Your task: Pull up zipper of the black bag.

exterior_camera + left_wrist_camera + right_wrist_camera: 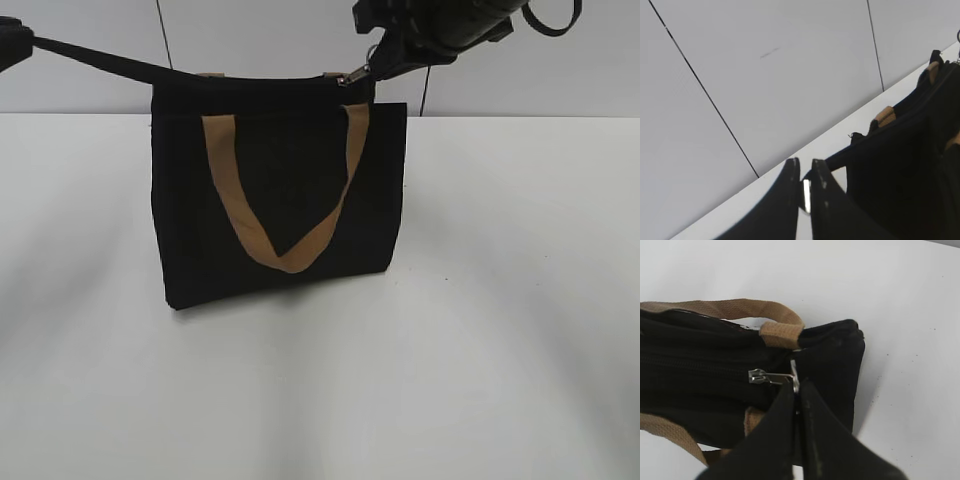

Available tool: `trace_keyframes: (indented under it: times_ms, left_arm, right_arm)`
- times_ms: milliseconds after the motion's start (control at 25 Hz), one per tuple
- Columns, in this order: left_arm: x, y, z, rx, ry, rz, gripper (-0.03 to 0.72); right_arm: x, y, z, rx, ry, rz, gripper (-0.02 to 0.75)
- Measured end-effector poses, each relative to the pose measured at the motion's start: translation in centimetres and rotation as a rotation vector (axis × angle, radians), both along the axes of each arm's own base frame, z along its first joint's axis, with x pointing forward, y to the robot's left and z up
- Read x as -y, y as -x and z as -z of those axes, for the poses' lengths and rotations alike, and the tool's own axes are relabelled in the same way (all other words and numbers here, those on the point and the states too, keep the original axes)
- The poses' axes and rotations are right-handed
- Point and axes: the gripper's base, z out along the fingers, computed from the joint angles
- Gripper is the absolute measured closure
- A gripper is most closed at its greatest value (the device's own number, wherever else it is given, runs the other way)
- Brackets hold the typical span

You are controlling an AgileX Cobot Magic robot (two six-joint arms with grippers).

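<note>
The black bag point(280, 200) stands upright on the white table, its tan handle point(290, 255) hanging down the front. My right gripper point(378, 62) is at the bag's top right corner, shut on the ring pull of the silver zipper point(350, 77). In the right wrist view the slider point(757, 375) sits on the black zip line near the bag's end, with the ring clamped at my right gripper's fingertips point(797, 386). My left gripper point(805, 170) is shut on a black fabric tab point(100, 62) stretched out from the bag's top left corner.
A white table point(500, 330) carries the bag, with a pale panelled wall point(90, 60) close behind it. The second tan handle point(740, 307) lies over the bag's top on the far side.
</note>
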Motion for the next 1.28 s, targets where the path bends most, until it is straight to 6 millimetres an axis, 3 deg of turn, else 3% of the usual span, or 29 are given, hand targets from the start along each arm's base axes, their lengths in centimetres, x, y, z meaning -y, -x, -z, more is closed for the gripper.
trace_keyframes:
  times_ms: [360,560,720,880,1040,1280]
  left_arm:
    - [0.2,0.1,-0.2,0.020,0.015,0.032,0.669]
    - [0.2,0.1,-0.3,0.005,0.056,0.026,0.659]
    - [0.2,-0.1,0.0,-0.032,0.104,0.016,0.561]
    - [0.1,-0.2,0.0,-0.047,0.135,0.005,0.394]
    - [0.0,-0.3,-0.1,-0.056,0.186,-0.020,0.274]
    - [-1.4,-0.8,0.9,-0.185,0.226,-0.209,0.244]
  right_arm:
    - [-0.1,0.0,-0.1,-0.004,-0.013,0.003,0.746]
    - [0.1,0.0,-0.4,0.030,0.003,-0.005,0.651]
    - [-0.4,0.2,-0.5,0.052,0.024,-0.044,0.495]
    - [-0.9,0.4,-0.5,0.059,0.033,-0.069,0.372]
    - [-0.9,0.6,-0.6,0.060,0.046,-0.086,0.336]
    - [-0.3,1.8,-1.8,0.080,0.143,-0.183,0.330]
